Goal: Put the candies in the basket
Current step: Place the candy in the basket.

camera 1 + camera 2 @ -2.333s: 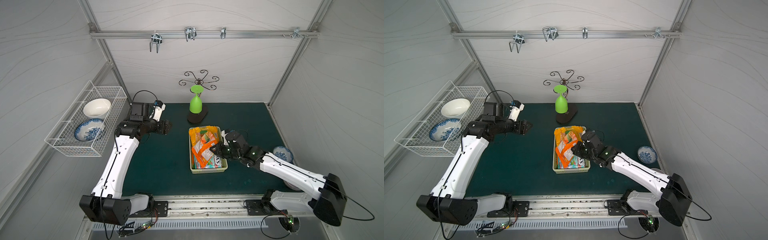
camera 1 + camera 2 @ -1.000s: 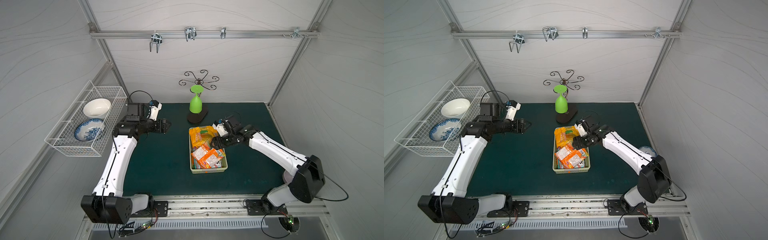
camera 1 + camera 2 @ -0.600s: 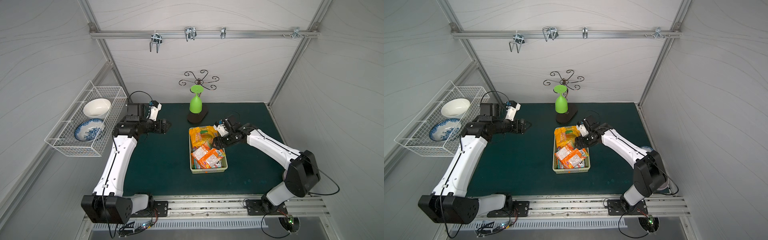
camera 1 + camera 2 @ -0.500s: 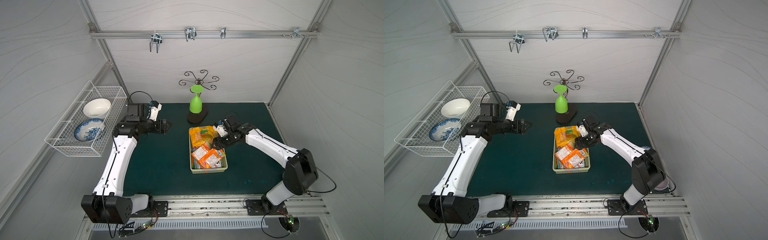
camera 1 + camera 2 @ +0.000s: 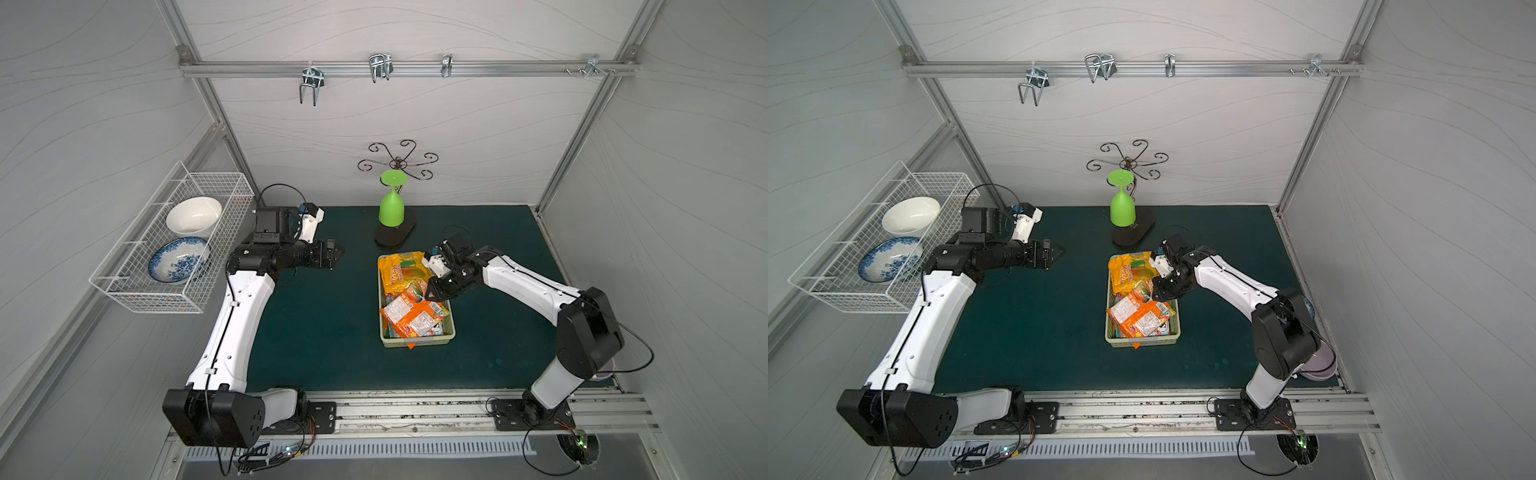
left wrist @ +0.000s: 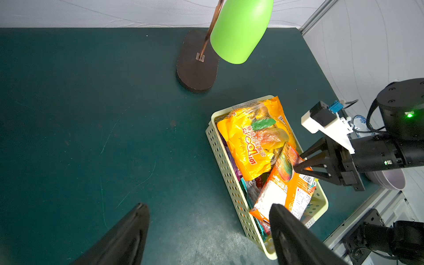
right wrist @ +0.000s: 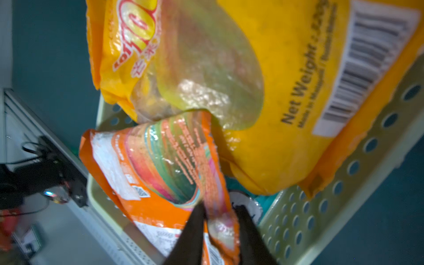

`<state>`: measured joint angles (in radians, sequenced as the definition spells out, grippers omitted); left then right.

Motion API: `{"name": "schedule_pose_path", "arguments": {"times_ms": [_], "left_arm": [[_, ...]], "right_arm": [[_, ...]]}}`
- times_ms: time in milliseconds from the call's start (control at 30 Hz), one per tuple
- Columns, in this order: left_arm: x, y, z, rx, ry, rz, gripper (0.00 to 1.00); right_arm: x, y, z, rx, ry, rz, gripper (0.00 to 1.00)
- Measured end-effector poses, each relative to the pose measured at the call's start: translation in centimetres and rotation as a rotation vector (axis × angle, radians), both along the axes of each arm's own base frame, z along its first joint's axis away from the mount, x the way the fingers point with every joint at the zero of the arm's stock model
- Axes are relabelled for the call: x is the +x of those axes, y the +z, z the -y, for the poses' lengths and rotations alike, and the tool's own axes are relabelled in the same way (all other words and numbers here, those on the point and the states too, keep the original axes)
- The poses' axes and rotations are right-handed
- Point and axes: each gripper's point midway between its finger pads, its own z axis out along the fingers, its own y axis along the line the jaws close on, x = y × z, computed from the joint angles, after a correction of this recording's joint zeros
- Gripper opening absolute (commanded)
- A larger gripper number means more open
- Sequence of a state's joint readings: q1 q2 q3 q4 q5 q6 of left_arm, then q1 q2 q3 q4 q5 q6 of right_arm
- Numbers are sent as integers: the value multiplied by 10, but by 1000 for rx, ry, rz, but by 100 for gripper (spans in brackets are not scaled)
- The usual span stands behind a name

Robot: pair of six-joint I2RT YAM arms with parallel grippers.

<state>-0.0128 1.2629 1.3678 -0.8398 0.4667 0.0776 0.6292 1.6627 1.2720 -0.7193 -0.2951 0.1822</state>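
While pinched at one end by the right gripper [image 7: 218, 213], jaws closed tight on the wrapper: orange candy bag [image 7: 160, 160] in the basket [image 5: 432, 341], long axis roughly along the basket's length, gripped end raised and pointing toward the back wall, other end down at the basket's front end. At the far end, yellow candy bag [image 5: 399, 270], lying crosswise. Left gripper [image 5: 336, 254] spread wide, empty, above the green mat [image 5: 324, 332], well apart from the basket.

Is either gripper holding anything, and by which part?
The right gripper pinches the orange candy bag by its edge near one end. The left gripper is open, holding nothing.
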Motion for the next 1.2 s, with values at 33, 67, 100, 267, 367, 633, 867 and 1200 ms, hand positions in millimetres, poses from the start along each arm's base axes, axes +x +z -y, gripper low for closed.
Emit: {"name": "schedule_pose_path", "arguments": {"times_ms": [33, 67, 100, 267, 367, 633, 867, 1200], "left_arm": [[0, 0, 0, 0, 0, -1, 88], [0, 0, 0, -1, 0, -1, 88], [0, -1, 0, -1, -1, -2, 88], [0, -1, 0, -2, -1, -2, 88], [0, -1, 0, -2, -1, -3, 88], [0, -1, 0, -2, -1, -4, 88], [0, -2, 0, -4, -1, -5, 88], [-1, -1, 1, -7, -3, -5, 88]], "right_arm": [[-1, 3, -1, 10, 1, -5, 0], [-2, 6, -2, 20, -4, -14, 0], [-2, 10, -3, 29, -2, -17, 0], [-3, 44, -12, 108, -20, -10, 0], [-7, 64, -14, 168, -46, -8, 0], [-5, 91, -21, 314, -201, -30, 0], [-30, 44, 5, 327, -431, -156, 0], [-43, 15, 32, 302, -633, -207, 0]]}}
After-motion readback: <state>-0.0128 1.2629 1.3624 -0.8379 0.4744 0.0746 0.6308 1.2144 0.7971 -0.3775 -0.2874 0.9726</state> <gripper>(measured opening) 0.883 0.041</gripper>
